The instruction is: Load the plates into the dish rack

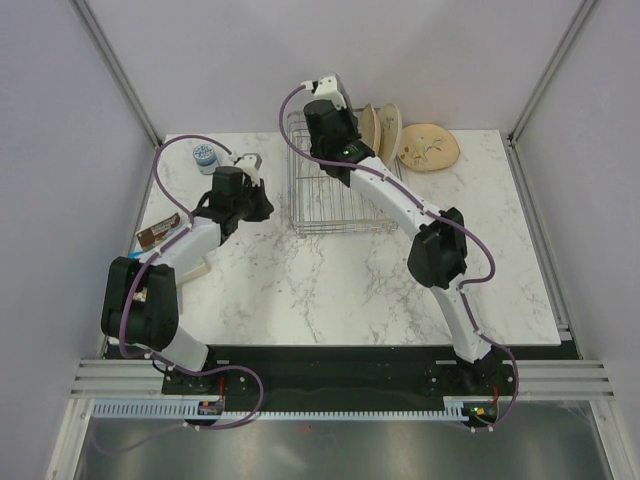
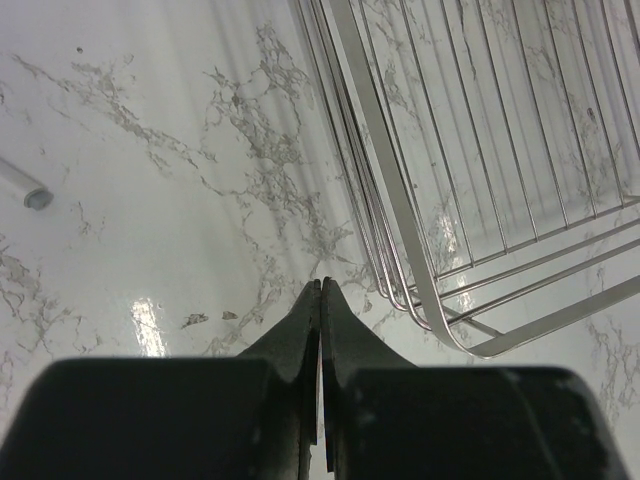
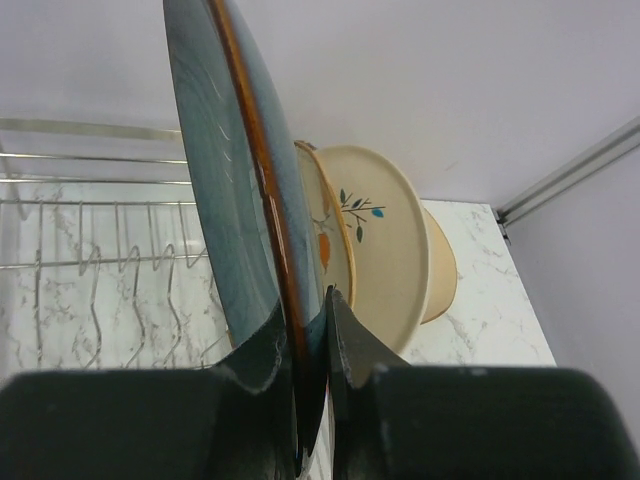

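Teal-grey plate (image 3: 215,200) stands on edge, clamped at its rim by the right gripper (image 3: 307,305), aligned for the dish rack (image 1: 325,195) tines. Left gripper (image 2: 320,300) is closed on nothing.

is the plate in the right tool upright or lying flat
Upright: in the right wrist view the plate stands edge-on, its rim running vertically, clamped in the right tool.

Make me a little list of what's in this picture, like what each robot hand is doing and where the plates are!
Right fingers: shut on the dark plate rim, holding it upright
Left fingers: shut, empty, low beside the dish rack
Standing plates: two cream ones, upright at the rack's far right end
Other plate: cream, on the table right of the rack
Also: small blue-white jar, far left
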Controlling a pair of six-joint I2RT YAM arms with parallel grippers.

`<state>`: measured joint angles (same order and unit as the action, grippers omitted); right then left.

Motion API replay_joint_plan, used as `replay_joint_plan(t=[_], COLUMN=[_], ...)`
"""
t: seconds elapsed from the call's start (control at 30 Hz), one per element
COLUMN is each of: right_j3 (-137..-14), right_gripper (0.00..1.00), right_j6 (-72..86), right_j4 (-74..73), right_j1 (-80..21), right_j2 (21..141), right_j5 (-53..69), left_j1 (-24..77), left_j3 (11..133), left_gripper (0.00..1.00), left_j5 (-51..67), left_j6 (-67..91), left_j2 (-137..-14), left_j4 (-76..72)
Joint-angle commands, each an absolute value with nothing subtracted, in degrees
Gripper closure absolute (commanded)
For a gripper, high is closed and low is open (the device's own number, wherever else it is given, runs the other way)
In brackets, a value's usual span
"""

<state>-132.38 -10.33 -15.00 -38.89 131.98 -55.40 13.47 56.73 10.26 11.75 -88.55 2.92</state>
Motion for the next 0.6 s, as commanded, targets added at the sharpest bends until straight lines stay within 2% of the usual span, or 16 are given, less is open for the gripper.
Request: replay_joint_plan(t=[0.0, 0.57], right_j3=[-136.06, -137.11], right_gripper=[1.0, 1.0], right_j6=[-10.37, -6.42], right_j4=[-6.33, -9.76], right_j1=[-36.39, -34.28], right_j2=[131.3, 134.3], right_j5=[-58.89, -57.57], left_j1=[13.45, 13.45], left_j3=[55.81, 55.28], left_gripper=[0.98, 0.98], left_j5=[11.34, 11.77], left_j6=[11.78, 11.86], left_j2=[-87.1, -88.68], left_j4=[0.53, 0.53])
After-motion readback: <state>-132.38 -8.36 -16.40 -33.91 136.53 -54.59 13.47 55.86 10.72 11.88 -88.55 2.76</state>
